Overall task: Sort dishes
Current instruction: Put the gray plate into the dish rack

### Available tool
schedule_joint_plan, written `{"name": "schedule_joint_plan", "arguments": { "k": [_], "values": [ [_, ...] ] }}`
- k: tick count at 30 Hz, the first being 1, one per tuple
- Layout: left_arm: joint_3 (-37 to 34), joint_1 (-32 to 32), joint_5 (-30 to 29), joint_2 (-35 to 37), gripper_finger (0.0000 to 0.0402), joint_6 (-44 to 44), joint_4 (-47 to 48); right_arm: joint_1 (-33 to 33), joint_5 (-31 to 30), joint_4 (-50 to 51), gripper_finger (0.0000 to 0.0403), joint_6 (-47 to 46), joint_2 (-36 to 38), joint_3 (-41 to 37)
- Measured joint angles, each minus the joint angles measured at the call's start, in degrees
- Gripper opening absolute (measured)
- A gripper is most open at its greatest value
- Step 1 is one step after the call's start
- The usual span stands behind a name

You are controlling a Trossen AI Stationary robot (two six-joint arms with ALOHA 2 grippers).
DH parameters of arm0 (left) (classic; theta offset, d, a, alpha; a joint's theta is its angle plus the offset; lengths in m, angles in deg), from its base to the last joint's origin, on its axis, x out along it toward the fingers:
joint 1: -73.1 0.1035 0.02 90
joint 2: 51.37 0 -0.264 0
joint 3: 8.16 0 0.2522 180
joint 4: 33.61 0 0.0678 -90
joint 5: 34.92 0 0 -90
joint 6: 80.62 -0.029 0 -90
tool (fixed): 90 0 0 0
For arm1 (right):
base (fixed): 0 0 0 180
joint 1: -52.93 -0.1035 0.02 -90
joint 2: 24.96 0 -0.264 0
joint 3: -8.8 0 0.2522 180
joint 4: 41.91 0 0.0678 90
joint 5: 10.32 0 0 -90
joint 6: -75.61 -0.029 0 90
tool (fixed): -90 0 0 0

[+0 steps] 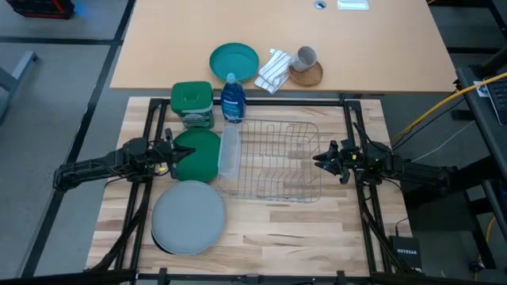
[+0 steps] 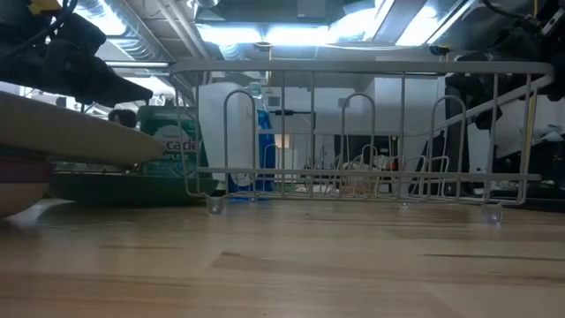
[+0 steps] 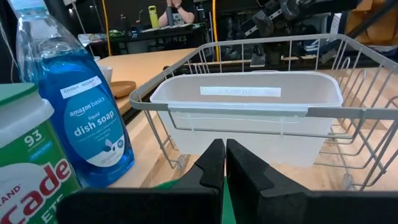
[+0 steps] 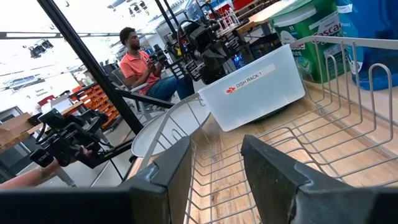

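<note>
The wire dish rack (image 1: 277, 162) fills the middle of the high view, and every slot in it looks bare. The pale caddy (image 1: 229, 149) clipped to its left end appears to hold nothing either.

Next in size is the light grey plate (image 1: 188, 216), lower left of centre, topping a stack whose darker and pinkish edges peek out beneath it in the low view. The green plate (image 1: 199, 154) lies just above the stack, right beside the rack's left end.

The left gripper (image 1: 169, 152) hovers well above the green plate's left part with its fingers pressed together, green showing under them in the left wrist view. They do not pinch the rim.

My worry is a thin grip on that rim: the plate could slip or swing on the lift, and with the caddy so near its edge might knock it or catch on a wire.

The right gripper (image 1: 323, 157) waits over the rack's right end, fingers apart around nothing.

Smaller things crowd the upper left of the rack: the green-lidded tub (image 1: 192, 103) and dish soap bottle (image 1: 232, 99), near enough to be bumped by a wide swing.
</note>
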Motion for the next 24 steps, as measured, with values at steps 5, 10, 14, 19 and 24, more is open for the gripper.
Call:
{"name": "schedule_joint_plan", "arguments": {
  "k": [5,10,14,19,24],
  "values": [
    [-0.28,0.00,-0.04,0.02,0.0008,5.87,-1.90,0.00,-0.02,-0.01,0.0147,0.02,-0.01,0.00],
    [-0.31,0.01,-0.07,0.02,0.0008,8.62,-5.11,0.00,-0.04,-0.04,0.0147,0.02,-0.01,0.00],
    [-0.27,0.01,-0.05,0.00,0.0008,8.80,-5.50,0.00,-0.04,-0.06,0.0147,0.01,-0.01,0.00],
    [-0.25,0.00,-0.04,0.00,0.0008,8.80,-7.52,0.00,-0.07,-0.08,0.0147,0.03,-0.01,0.00],
    [-0.14,0.00,0.52,0.00,0.0008,8.80,-12.49,0.00,-0.99,-0.08,0.0147,1.96,-0.01,0.00]
  ]
}}
